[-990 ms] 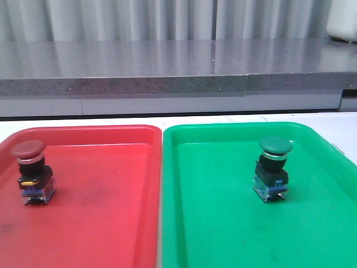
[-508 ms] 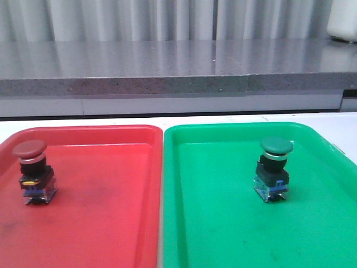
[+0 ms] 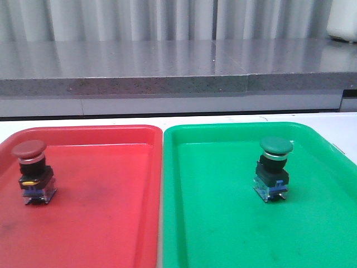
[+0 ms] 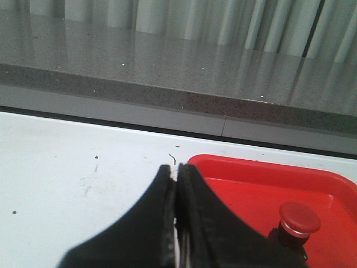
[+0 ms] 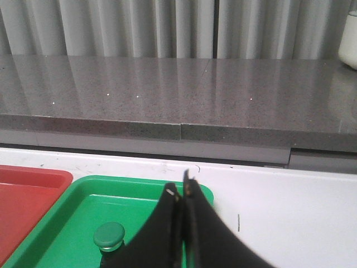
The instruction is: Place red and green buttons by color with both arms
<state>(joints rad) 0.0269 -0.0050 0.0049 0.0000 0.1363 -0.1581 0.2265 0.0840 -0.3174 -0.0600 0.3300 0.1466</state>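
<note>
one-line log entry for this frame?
red button: upright, red tray | green button: upright, green tray | left gripper: shut | right gripper: shut

A lab-like test bench: white table (image 3: 346, 125), grey speckled ledge (image 3: 167, 67), pale curtain (image 3: 167, 17) behind.

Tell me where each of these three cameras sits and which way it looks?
Front: faces forward over red tray and green tray; no robot parts show.
Left wrist: behind the shut left claw, seeing the red button.
Right wrist: behind the shut right claw, seeing the green button.
Front shares both buttons.
</note>
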